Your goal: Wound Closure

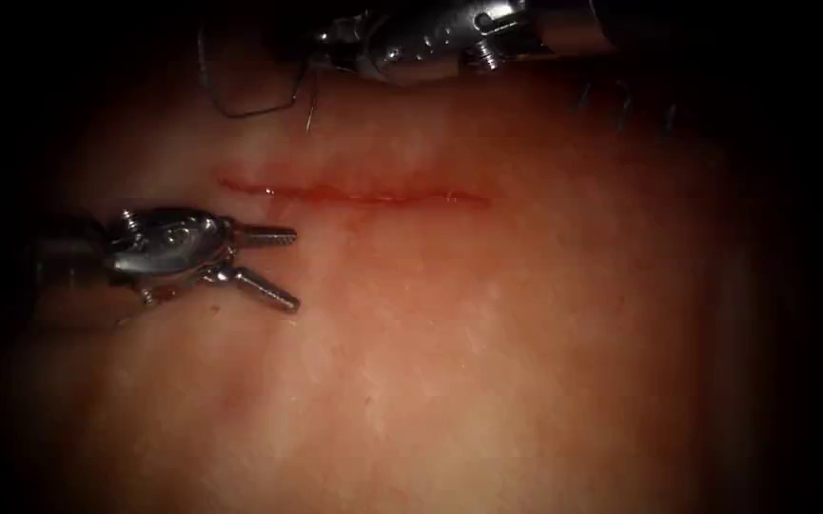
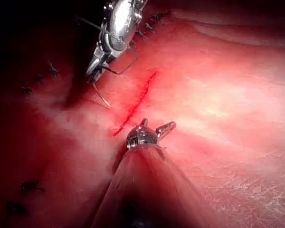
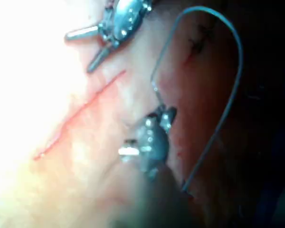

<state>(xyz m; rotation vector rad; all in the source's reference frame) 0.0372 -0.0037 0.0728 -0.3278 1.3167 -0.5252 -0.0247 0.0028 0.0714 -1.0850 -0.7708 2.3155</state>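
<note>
The cut runs as a thin red line across the tissue, still open along its whole visible length, with no stitch across it and red fluid lying in its groove.

The left end effector hovers just below the cut's left end in the endoscope view, its two jaws spread wide apart and holding nothing; in the left wrist view it sits just beside the near end of the cut, jaws likewise parted.

The right end effector comes in above the cut, well apart from it. Its jaws look closed on the needle, which hangs from the tip toward the tissue; exactly where along the curve it is gripped is hard to tell. In the left wrist view the needle points down from those jaws, its point near or just touching the surface beside the cut, not buried in it. The thread trails from the needle in a loose loop to the left; the right wrist view shows it arcing high over the tool.

Small dark older stitches lie off to the side, apart from this cut. By my judgement the closure of this cut has barely begun: needle loaded, no bite taken, every stitch and knot still to do.
</note>
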